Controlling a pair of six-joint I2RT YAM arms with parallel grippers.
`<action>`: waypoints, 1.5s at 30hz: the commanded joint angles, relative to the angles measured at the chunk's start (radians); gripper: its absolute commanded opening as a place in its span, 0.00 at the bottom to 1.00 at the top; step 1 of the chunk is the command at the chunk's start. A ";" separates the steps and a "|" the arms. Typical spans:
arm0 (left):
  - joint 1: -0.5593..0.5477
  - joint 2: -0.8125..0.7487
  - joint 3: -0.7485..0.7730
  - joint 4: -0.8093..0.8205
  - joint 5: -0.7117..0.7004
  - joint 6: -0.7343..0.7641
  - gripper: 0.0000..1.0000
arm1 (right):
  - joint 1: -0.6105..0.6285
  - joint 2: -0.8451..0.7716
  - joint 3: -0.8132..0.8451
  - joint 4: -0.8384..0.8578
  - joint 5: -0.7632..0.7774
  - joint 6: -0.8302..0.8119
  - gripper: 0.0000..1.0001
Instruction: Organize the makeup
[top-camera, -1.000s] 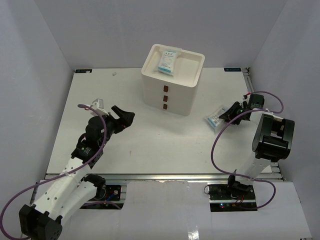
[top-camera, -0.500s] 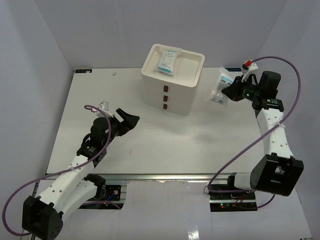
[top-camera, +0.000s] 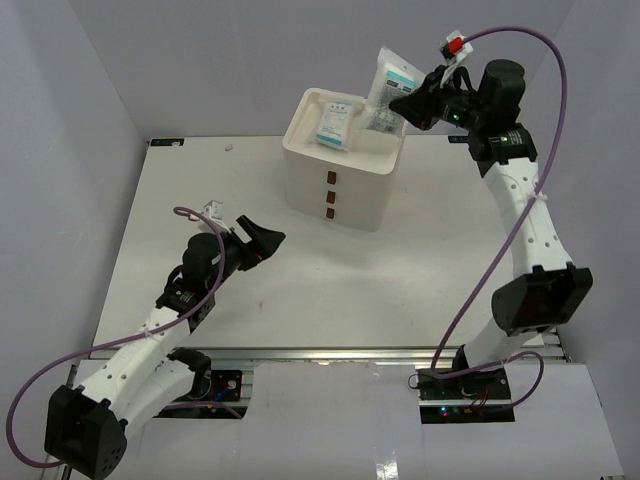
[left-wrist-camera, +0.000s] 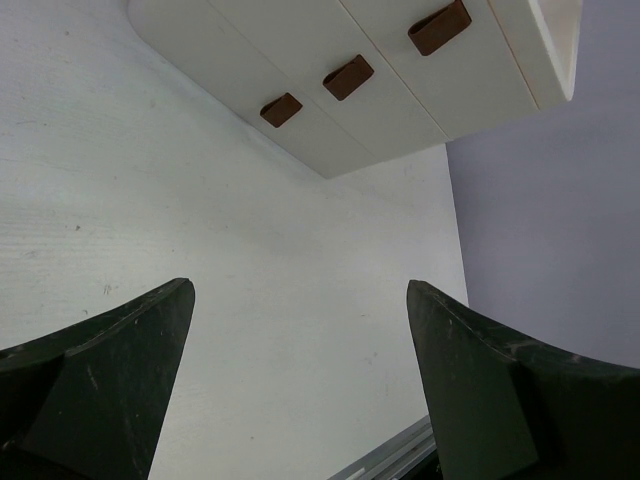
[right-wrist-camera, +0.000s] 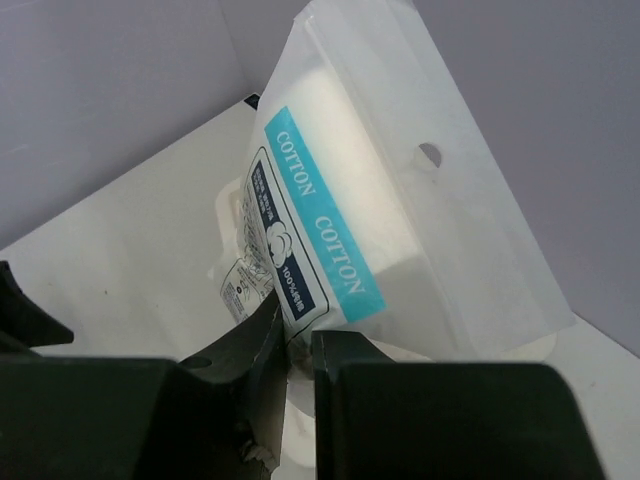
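Pinching, right gripper (top-camera: 402, 105): clamped on lower edge of cotton packet (top-camera: 386, 80), over drawer box (top-camera: 345, 195).
Left gripper (top-camera: 261, 231): fingers apart, empty.

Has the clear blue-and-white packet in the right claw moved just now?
Yes. The packet, pinched by the right gripper, rose from the table right of the cream three-drawer box to above its right rim.

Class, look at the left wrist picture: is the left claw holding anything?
No, the left claw stands wide open, with only bare table showing between its jaws.
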 joint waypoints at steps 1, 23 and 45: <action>0.003 -0.065 -0.021 0.000 0.017 -0.015 0.98 | 0.014 0.125 0.070 0.017 0.063 0.113 0.23; 0.003 -0.082 0.084 -0.009 0.037 0.136 0.98 | -0.111 -0.169 -0.195 -0.070 0.121 -0.109 0.90; 0.003 0.066 0.331 0.046 0.194 0.317 0.98 | -0.345 -0.639 -0.798 -0.372 0.479 -0.354 0.90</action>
